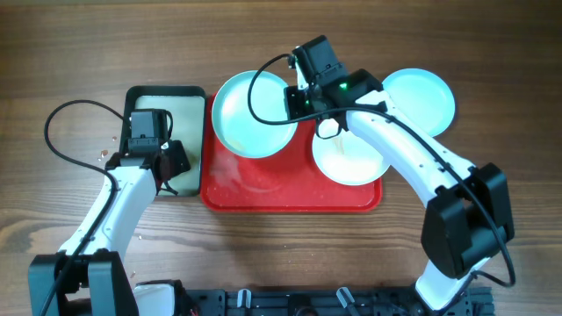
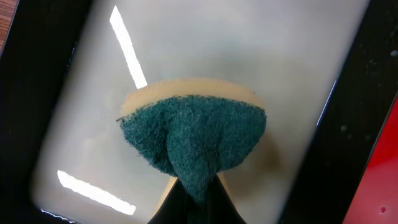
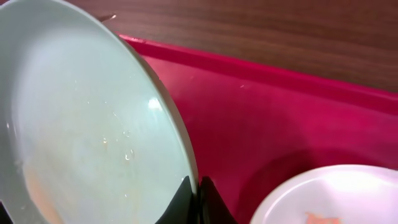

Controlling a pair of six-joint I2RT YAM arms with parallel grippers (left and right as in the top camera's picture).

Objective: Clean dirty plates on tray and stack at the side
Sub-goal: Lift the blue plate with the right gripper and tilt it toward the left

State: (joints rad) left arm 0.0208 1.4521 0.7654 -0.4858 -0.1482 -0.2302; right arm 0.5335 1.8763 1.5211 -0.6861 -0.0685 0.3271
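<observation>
Brown wood-grain table carries the red rectangular plastic tray. The right gripper has its jaws pinched tight on the rim of a tilted pale turquoise round plate, which lies to their left. A white plate rests on the tray to their right. The left gripper clamps a green-faced yellow sponge above a black-rimmed tray.

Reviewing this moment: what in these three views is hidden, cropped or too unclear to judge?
- Overhead: the green scouring sponge in the left gripper is hidden under the left wrist.
- Right wrist: the pale turquoise round plate in the right gripper is cut off left and below; its far rim is unseen.
- Overhead: the right arm covers part of the white round plate.
</observation>
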